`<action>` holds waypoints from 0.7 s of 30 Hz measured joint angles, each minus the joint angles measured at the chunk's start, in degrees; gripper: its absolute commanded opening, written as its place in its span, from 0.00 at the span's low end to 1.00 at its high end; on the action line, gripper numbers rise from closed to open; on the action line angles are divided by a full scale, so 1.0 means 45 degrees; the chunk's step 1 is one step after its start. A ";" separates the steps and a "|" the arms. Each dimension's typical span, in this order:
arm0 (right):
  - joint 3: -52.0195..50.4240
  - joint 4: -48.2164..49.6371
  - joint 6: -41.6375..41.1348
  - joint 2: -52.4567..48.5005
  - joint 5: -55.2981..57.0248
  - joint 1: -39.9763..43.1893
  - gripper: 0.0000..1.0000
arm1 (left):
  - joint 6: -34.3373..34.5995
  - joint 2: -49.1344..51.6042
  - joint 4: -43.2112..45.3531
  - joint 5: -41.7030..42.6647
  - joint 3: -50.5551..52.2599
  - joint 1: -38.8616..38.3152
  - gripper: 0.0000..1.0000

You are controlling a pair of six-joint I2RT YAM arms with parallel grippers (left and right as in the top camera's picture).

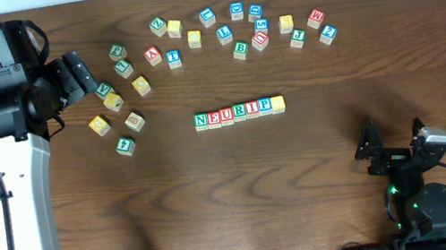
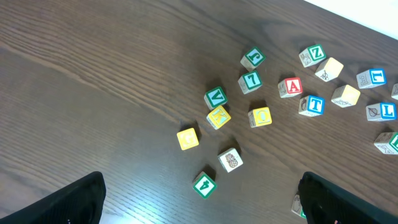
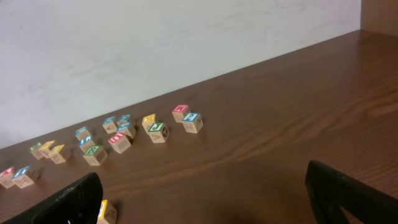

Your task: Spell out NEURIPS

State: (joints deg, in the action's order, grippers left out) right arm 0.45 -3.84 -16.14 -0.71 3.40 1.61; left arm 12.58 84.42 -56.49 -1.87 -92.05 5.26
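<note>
My left gripper (image 1: 85,73) near the left edge of the worktop (image 1: 132,231), my right gripper (image 1: 393,137) towards its right edge: jaws released, empty. Row of blocks (image 1: 239,112) lies centrally.

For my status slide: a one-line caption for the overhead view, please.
Cube row reads NEURIP plus a yellow-topped cube; left gripper and right gripper open, away.

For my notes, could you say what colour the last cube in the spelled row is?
Yellow, that small wooden cube; clearest overhead.
</note>
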 measured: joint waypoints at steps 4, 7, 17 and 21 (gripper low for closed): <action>0.0000 0.0000 0.0000 0.0000 0.0000 0.0000 0.99 | 0.0000 0.0000 0.0000 0.0000 0.0005 0.0000 0.98; 0.0000 0.0000 0.0005 0.0000 0.0000 0.0000 0.99 | 0.0000 0.0000 0.0000 0.0000 0.0005 0.0000 0.97; 0.0000 0.0000 0.0000 0.0000 0.0000 0.0000 0.99 | -0.0107 -0.1083 0.1967 -0.0384 0.0937 0.0000 0.98; 0.0000 0.0005 0.0000 0.0000 -0.0024 0.0000 0.99 | -0.0792 -0.3225 0.4881 -0.0126 0.3254 0.0000 0.98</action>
State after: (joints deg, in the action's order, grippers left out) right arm 0.45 -3.81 -16.14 -0.71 3.29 1.61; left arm 9.02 69.91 -34.52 -2.44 -77.41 5.26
